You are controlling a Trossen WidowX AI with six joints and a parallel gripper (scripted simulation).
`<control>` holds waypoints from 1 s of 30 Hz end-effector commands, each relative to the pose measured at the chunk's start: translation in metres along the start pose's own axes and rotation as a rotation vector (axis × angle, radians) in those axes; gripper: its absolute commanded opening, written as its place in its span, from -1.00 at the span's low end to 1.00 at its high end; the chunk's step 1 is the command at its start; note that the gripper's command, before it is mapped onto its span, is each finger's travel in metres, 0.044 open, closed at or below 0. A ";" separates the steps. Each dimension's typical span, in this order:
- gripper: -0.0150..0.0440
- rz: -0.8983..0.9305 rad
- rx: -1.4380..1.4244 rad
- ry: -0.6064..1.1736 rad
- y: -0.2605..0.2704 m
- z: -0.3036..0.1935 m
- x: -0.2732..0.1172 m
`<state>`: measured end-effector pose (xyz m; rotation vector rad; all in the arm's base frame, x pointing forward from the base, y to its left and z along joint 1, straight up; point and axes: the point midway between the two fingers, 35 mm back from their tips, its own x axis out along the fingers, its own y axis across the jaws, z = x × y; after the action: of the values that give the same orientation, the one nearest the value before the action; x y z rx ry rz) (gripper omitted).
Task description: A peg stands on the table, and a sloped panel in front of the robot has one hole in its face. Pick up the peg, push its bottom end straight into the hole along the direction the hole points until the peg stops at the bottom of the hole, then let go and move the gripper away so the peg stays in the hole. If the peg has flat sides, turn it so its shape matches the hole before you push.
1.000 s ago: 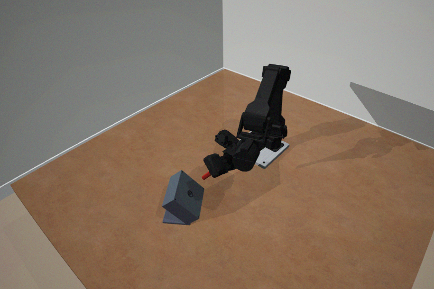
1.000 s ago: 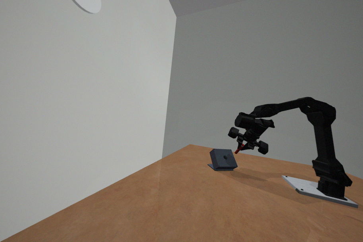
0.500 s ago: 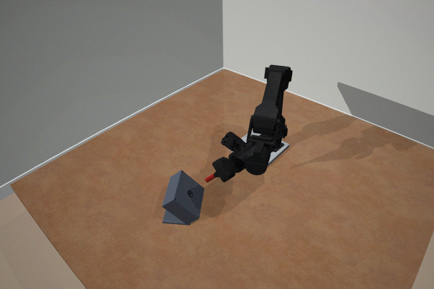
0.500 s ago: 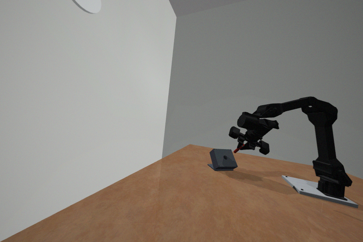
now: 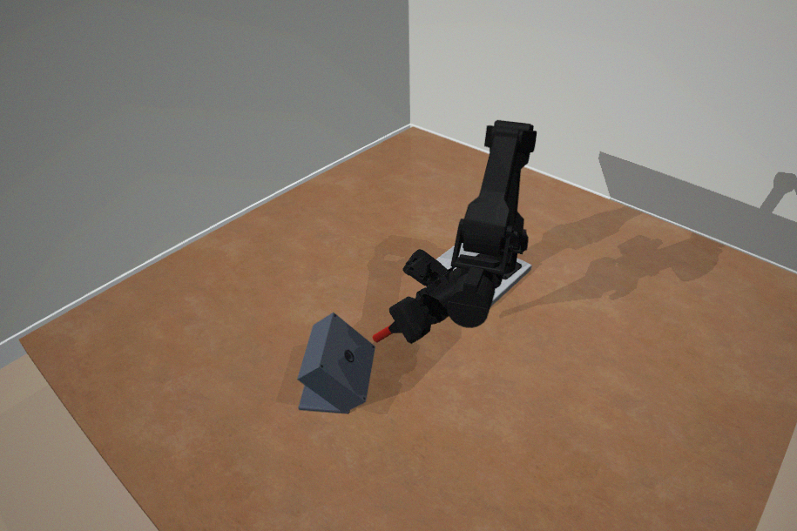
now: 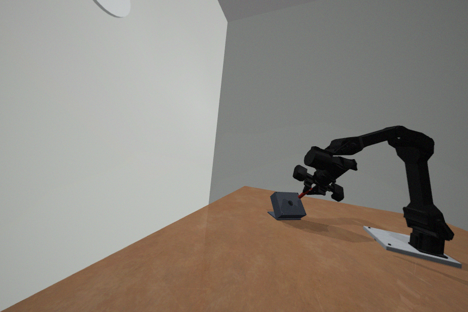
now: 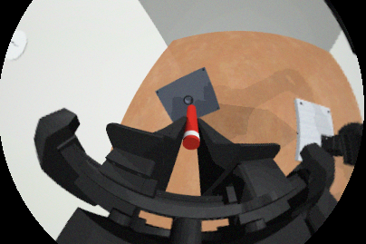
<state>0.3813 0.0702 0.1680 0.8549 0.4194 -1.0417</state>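
Note:
A red round peg (image 5: pixel 381 333) (image 6: pixel 304 193) (image 7: pixel 192 120) with a white band near its top end is held tilted, its free end pointing down toward the panel. My gripper (image 6: pixel 310 190) (image 7: pixel 191 121) is shut on the peg. The blue-grey sloped panel (image 5: pixel 353 381) (image 6: pixel 288 211) (image 7: pixel 172 95) has one round dark hole (image 5: pixel 348 355) (image 6: pixel 290 203) (image 7: pixel 187 100) in its face. The peg's free end is off the face, outside the hole, near the panel's upper edge in the top and exterior views. In the wrist view the free end appears just below the hole. The exact gap is hard to tell.
The white base plate (image 5: pixel 510 283) (image 6: pixel 398 242) (image 7: pixel 306 124) of the arm lies behind the gripper on the brown table (image 5: pixel 536 438) (image 6: pixel 204 272) (image 7: pixel 254 50). The panel stands on a thin foot (image 5: pixel 319 401). Grey and white walls rise beyond the table.

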 end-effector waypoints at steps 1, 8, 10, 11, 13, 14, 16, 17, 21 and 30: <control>-0.49 0.005 -0.009 -0.007 0.001 0.000 0.006; -0.49 0.017 -0.021 -0.012 0.003 -0.002 0.017; -0.49 0.020 -0.025 -0.014 0.003 -0.002 0.020; -0.49 0.022 -0.026 -0.015 0.003 -0.002 0.021; -0.49 0.025 -0.030 -0.016 0.004 -0.003 0.024; -0.49 0.027 -0.032 -0.017 0.004 -0.003 0.026; -0.49 0.028 -0.031 -0.018 0.004 -0.003 0.026; -0.49 0.028 -0.030 -0.018 0.004 -0.003 0.027; -0.49 0.032 -0.026 -0.021 0.004 -0.004 0.031; -0.49 0.034 -0.023 -0.022 0.004 -0.004 0.039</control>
<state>0.4019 0.0542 0.1435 0.8316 0.3971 -1.0108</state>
